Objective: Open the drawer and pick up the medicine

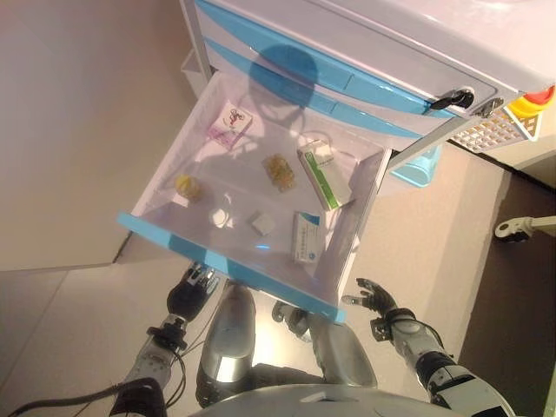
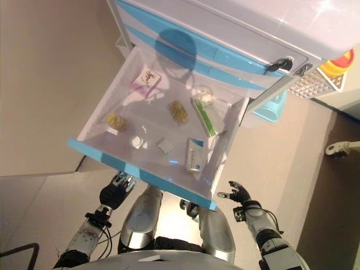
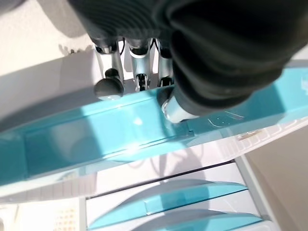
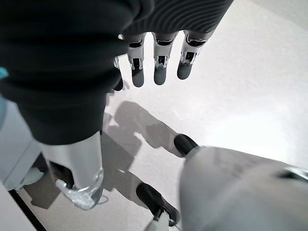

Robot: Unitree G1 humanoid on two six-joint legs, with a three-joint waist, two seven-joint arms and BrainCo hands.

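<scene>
The white drawer [image 1: 356,221] with a blue front [image 1: 226,269] stands pulled out of the cabinet. In it lie a green-and-white medicine box [image 1: 325,175], a blue-and-white box [image 1: 305,237], a pink-and-white box [image 1: 228,126], a yellow blister pack [image 1: 279,171], a small yellow jar [image 1: 188,187] and small white items [image 1: 221,217]. My left hand [image 1: 193,291] is under the blue front [image 3: 96,139], its fingers [image 3: 108,86] curled over its edge. My right hand [image 1: 373,300] hangs open and empty below the drawer's right corner, fingers [image 4: 161,67] straight.
The cabinet [image 1: 391,43] has more blue-fronted drawers [image 1: 295,82] above and a key in a lock [image 1: 452,100]. A light blue bin [image 1: 417,165] and a white basket [image 1: 495,130] hang on its right side. A caster wheel [image 1: 512,228] stands on the floor at right.
</scene>
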